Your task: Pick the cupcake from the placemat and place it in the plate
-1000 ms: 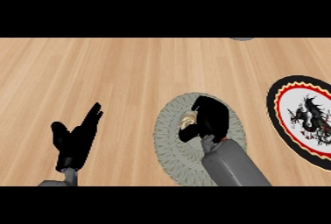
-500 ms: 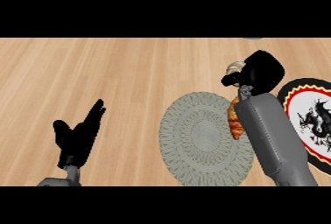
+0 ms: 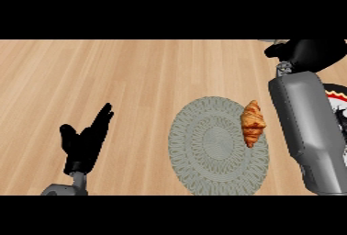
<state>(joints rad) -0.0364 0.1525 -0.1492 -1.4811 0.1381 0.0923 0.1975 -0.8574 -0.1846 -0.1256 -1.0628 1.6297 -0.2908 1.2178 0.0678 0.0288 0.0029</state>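
Pale wooden bench (image 3: 136, 78). Left black hand (image 3: 85, 142): released, fingers straight, resting lower left. Round grey woven placemat (image 3: 210, 142): golden croissant (image 3: 253, 123) on its right edge. Right black hand (image 3: 308, 53): upper right, grasp cannot be told. Patterned plate (image 3: 337, 98): right edge, mostly hidden. Cupcake unseen.

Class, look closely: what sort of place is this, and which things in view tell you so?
Probably a kitchen or dining surface: a light wooden counter top, a round grey woven placemat bearing a golden-brown croissant, and a patterned plate's edge at the right.
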